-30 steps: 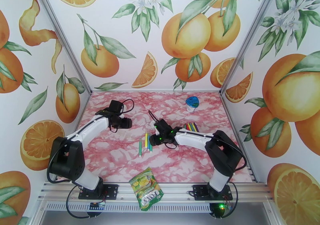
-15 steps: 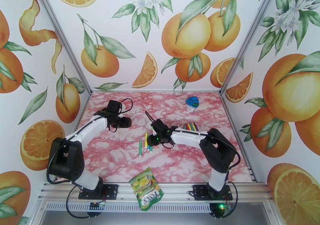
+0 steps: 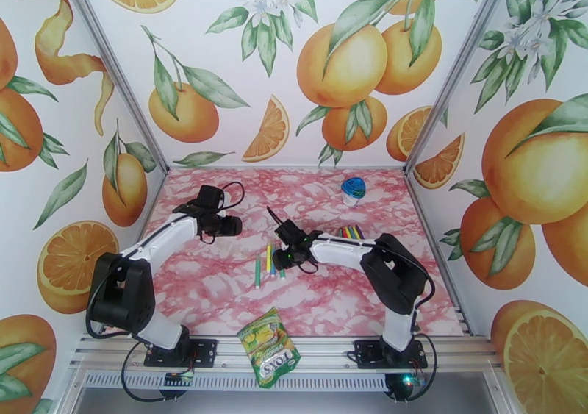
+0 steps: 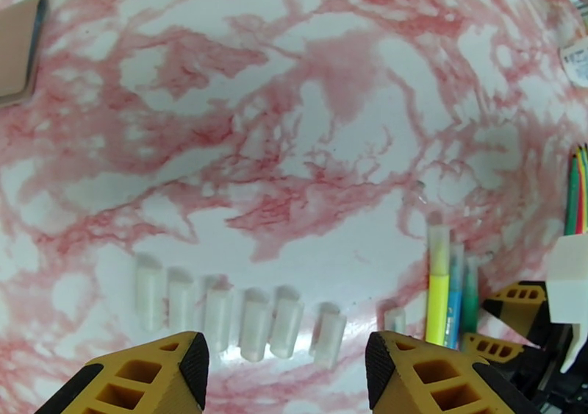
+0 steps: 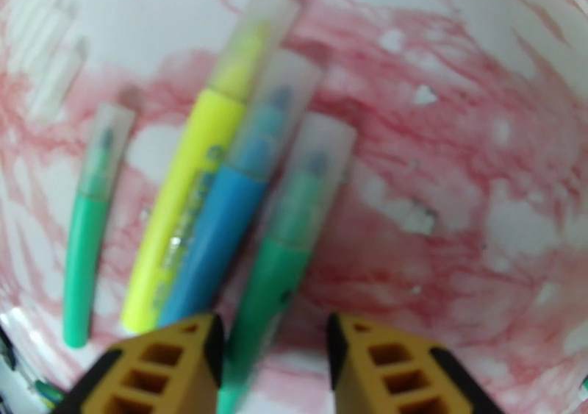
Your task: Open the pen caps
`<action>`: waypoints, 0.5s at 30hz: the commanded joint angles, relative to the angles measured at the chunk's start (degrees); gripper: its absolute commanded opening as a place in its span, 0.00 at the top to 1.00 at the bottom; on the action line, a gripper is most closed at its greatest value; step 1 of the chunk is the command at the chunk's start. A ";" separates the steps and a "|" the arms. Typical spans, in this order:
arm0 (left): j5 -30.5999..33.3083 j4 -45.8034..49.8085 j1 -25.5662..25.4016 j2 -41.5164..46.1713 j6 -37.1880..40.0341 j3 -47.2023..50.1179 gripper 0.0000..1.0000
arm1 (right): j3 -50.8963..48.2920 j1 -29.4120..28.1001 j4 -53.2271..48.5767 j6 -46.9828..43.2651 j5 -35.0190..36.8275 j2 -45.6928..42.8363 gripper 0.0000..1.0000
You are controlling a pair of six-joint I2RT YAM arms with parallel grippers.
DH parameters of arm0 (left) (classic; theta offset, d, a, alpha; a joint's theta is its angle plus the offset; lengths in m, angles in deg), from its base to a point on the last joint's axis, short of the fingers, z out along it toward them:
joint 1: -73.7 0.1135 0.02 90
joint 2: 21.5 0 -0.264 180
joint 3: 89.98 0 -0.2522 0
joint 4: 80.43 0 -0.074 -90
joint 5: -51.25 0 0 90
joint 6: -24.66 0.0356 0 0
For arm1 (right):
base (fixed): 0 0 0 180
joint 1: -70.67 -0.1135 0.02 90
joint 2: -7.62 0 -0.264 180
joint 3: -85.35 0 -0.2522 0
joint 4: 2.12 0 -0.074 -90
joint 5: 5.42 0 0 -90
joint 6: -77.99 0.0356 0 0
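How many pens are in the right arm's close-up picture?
4: a lone green pen at left, then a yellow pen, a blue pen and a second green pen side by side. Others may lie off-frame.

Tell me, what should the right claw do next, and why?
Probably lower a little and close the right gripper on the larger green pen. The open fingers already straddle that pen's barrel, and its clear cap is on, so a firm hold on the barrel seems the step needed before the cap can be pulled off.

Top view high, wide; wrist views low, share pens [image 5: 213,239]
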 commanded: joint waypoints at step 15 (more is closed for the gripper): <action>-1.39 -2.35 0.38 2.07 -0.57 1.21 0.39 | 2.62 -0.84 -8.89 -3.60 6.00 0.95 0.59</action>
